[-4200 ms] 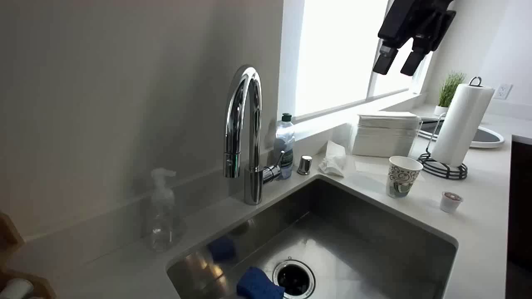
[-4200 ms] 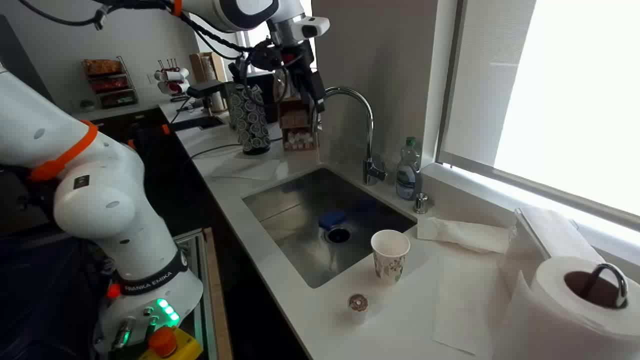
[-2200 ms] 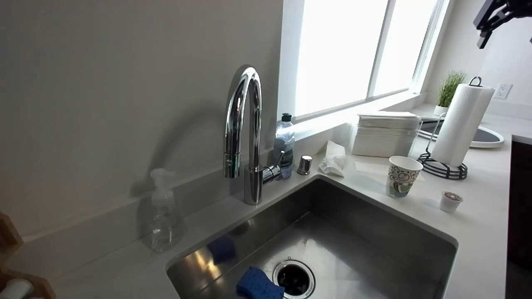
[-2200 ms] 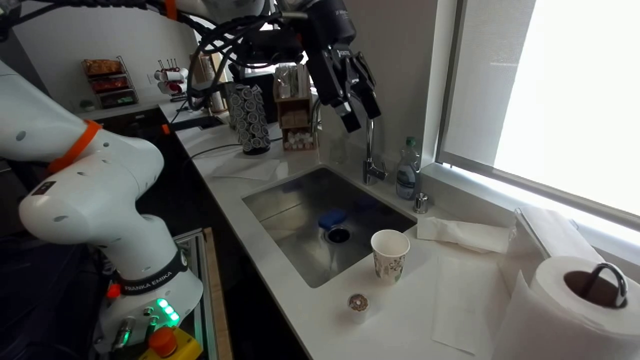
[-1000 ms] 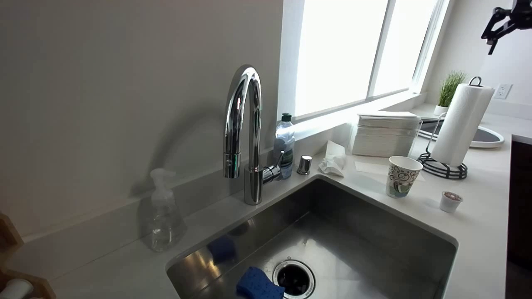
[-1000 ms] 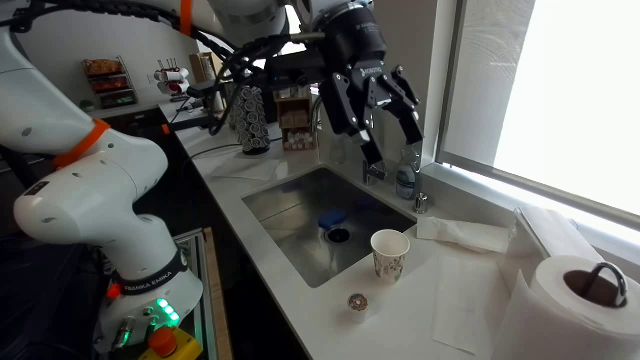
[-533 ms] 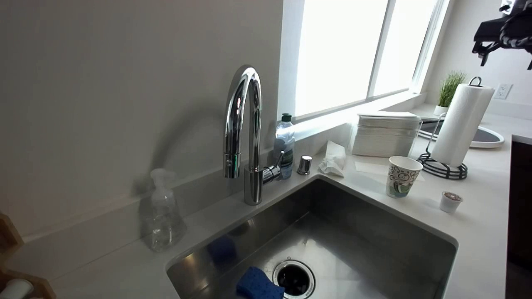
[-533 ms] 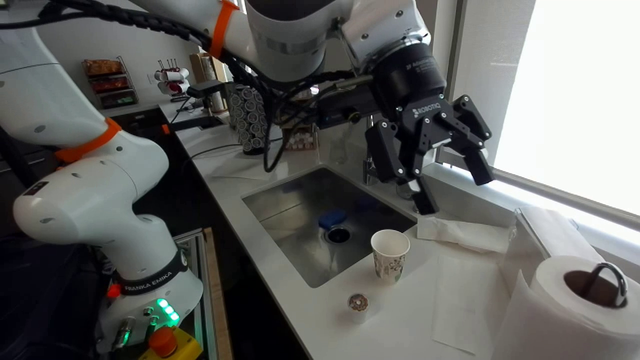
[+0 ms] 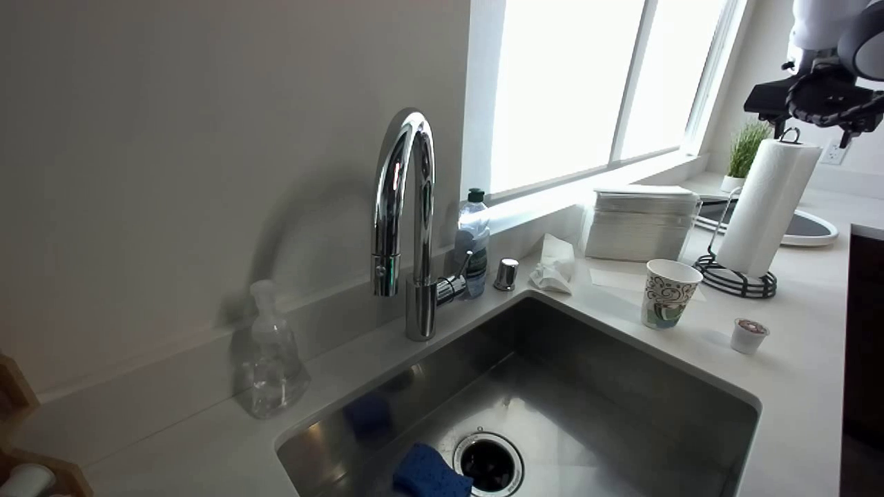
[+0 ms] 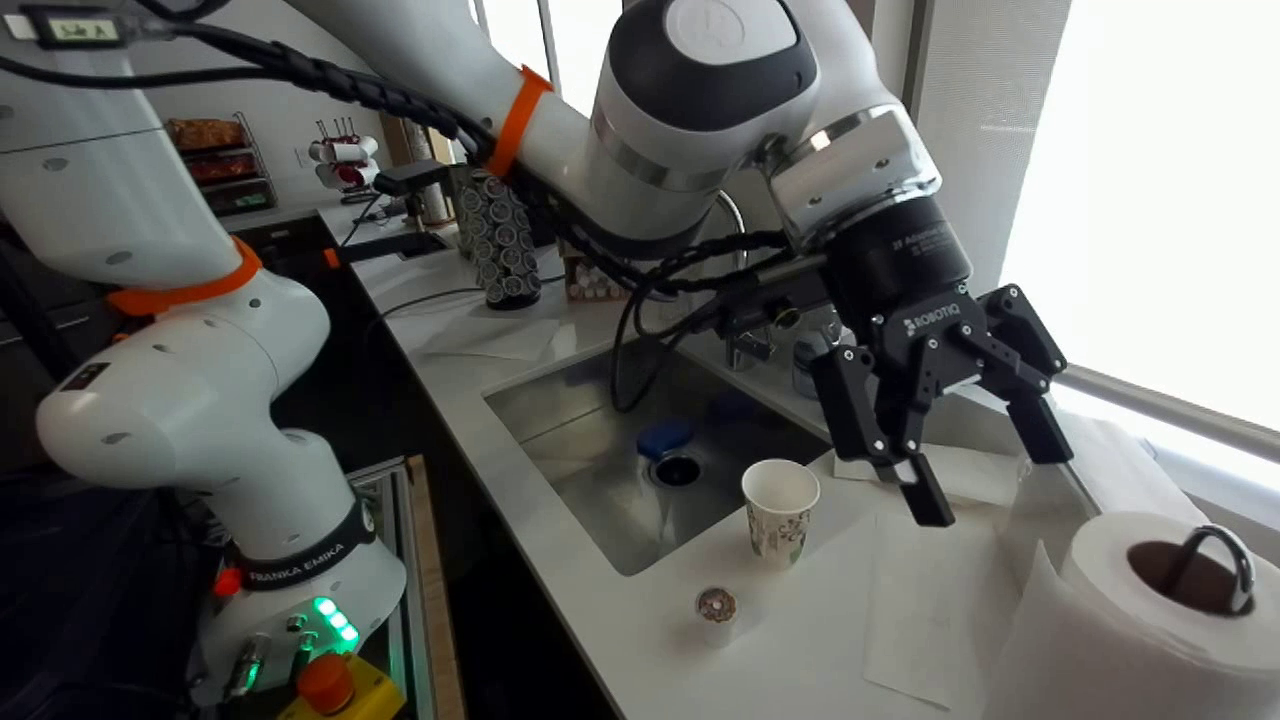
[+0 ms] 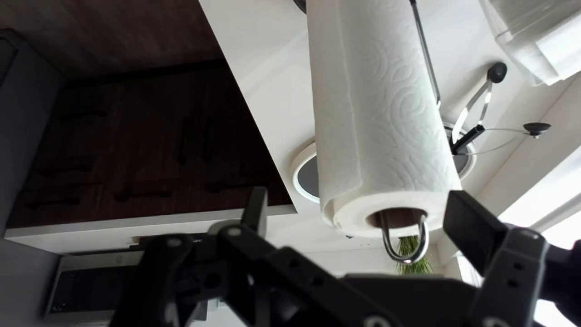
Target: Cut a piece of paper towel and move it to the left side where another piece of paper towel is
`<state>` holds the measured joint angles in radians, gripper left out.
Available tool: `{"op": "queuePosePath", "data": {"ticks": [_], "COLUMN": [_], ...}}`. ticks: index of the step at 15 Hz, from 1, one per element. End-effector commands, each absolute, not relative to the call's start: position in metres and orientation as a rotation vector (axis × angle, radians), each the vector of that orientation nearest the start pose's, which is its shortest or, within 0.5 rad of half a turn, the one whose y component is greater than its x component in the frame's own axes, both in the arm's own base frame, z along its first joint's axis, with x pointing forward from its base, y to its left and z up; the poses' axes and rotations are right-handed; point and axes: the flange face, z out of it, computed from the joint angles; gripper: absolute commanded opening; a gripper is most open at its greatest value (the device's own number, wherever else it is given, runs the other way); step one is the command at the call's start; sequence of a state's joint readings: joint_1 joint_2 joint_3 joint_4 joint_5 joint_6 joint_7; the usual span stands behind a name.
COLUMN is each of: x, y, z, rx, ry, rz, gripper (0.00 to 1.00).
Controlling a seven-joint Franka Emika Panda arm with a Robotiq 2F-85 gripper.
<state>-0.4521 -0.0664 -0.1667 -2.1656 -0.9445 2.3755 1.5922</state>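
The black two-fingered claw [image 10: 988,488], spread and empty, comes nearer the thick white paper-towel roll [image 11: 386,104], so tearing may soon begin.

The tall white rectangular window [image 9: 566,83] glares blank, while the plain matt grey wall [image 9: 173,152] beside it lies dim (a soft curved shadow [image 9: 268,252] crosses it); dark reddish-brown cabinets with bar handles [image 11: 150,145] sink almost to black.

White with embossed swirls on paper towel roll [image 11: 386,100], brown inside core [image 11: 403,217]. Plain white on far sheet [image 10: 500,340]. Mostly black on pincer [image 10: 985,460]. White with orange bands on arm [image 10: 190,395]. White with dark scrollwork and green on cup [image 9: 668,293]. White with brown ring print on pod [image 10: 716,612]. Blue on sponge [image 9: 429,475], green on grass [image 9: 749,148].
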Motion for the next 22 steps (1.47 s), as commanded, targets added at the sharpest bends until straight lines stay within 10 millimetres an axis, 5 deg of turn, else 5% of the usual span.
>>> {"op": "queuePosePath", "data": {"ticks": [1, 4, 17, 20, 22], "x": [0.451, 0.449, 0.449, 0.447, 0.445], "y": [-0.335, -0.341, -0.343, -0.346, -0.349], "z": [0.440, 0.432, 0.430, 0.429, 0.428], "rx": [1.665, 1.622, 1.650, 1.640, 1.632], "ry": [-1.820, -1.839, -1.824, -1.828, -1.832], "rz": [0.667, 0.553, 0.630, 0.619, 0.610], "gripper": [1.00, 1.00, 1.00, 0.88, 0.72]}}
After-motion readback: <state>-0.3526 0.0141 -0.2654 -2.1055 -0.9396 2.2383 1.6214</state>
